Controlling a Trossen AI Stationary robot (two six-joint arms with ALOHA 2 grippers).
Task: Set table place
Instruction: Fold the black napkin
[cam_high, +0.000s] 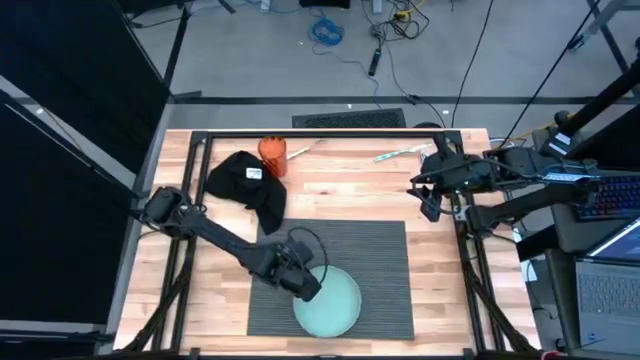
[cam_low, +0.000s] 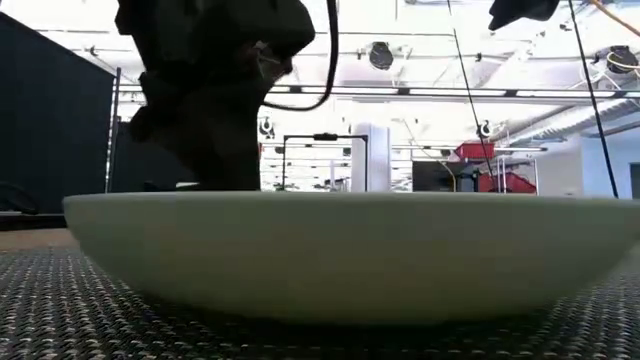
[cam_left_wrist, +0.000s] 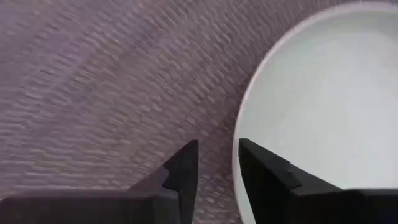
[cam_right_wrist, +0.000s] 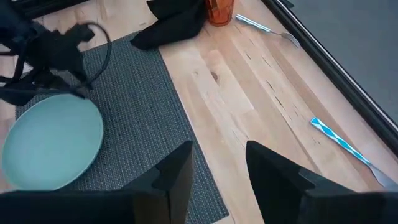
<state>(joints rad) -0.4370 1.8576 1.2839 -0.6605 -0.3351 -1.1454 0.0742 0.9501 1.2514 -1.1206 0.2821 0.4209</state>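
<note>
Because the left pincer (cam_high: 303, 283), narrowly parted and holding nothing, straddles the plate (cam_high: 335, 305) rim on the placemat (cam_high: 375, 250), the plate could be nudged; the right pincer (cam_high: 428, 203) waits parted.

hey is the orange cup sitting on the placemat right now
No, the orange cup stands on bare wood at the table's far edge beside the black napkin, clear of the placemat.
</note>
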